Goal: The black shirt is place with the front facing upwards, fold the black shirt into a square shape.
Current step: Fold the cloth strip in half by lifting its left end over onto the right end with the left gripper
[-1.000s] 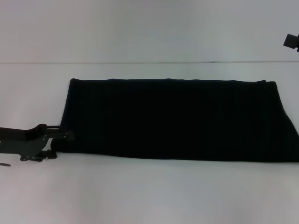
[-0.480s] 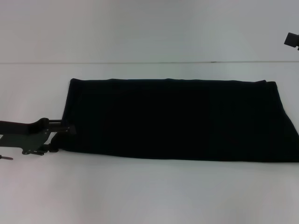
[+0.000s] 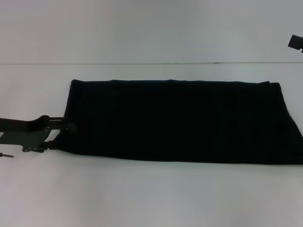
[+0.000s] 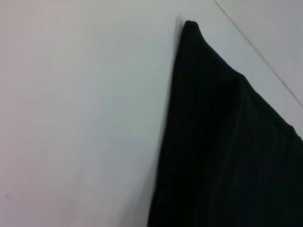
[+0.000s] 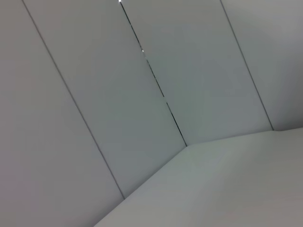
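Note:
The black shirt [image 3: 175, 120] lies on the white table [image 3: 142, 198] as a long flat rectangle running left to right; no lettering or neck label shows. My left gripper [image 3: 66, 130] is low at the shirt's left edge, near its near-left corner, touching or overlapping the cloth. The left wrist view shows the shirt [image 4: 227, 142] with one pointed corner against the bare table [image 4: 71, 118]. My right gripper [image 3: 296, 41] is parked high at the far right, well off the shirt.
A seam crosses the white surface behind the shirt. The shirt's right end runs to the right border of the head view. The right wrist view shows only wall panels [image 5: 142, 118] and a flat white surface.
My left gripper has moved away from me along the shirt's left edge, by a small amount. The shirt's near-left corner has shifted slightly with it. The right arm has not moved.

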`<state>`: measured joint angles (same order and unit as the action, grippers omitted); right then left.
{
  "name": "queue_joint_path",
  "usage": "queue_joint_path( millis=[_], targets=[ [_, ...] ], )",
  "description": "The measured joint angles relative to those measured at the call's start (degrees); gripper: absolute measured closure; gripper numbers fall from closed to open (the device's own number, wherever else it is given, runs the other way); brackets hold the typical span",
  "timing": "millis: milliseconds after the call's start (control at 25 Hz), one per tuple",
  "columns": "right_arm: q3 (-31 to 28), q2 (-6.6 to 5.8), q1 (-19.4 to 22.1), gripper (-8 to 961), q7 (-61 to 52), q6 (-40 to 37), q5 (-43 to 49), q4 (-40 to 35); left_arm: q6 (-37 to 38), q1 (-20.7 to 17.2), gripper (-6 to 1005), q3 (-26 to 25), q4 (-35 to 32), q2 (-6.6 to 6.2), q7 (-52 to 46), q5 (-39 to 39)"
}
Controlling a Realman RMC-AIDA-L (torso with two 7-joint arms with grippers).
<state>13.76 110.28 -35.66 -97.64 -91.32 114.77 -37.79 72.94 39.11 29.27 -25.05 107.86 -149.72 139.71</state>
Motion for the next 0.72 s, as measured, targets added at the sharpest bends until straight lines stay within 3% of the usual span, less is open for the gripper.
queue_joint_path(
  millis=[720],
  targets=[
    [0.24,0.12,0.06,33,0.00,0.44,0.02,0.08,-0.55,-0.23,116,0.13,0.00,0.47,1.82,0.04]
  ],
)
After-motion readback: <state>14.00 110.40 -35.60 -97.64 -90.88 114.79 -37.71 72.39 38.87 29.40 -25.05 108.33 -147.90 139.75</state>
